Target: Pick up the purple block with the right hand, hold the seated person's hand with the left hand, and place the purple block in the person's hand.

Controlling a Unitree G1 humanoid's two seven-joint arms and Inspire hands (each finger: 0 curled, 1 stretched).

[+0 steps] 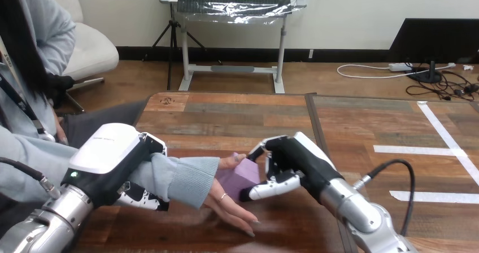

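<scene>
The purple block (239, 175) is in the person's hand (233, 206), which is palm down over the table at the view's lower middle. My right hand (288, 162) is still on the block, its fingers and thumb curled round the right side. My left hand (127, 162) wraps the person's forearm at the pale blue sleeve (181, 177), fingers curled under it and the palm over the top.
The wooden table (237, 114) stretches back from the hands. White tape strips (415, 149) mark its right part. A black cable (395, 168) loops off my right forearm.
</scene>
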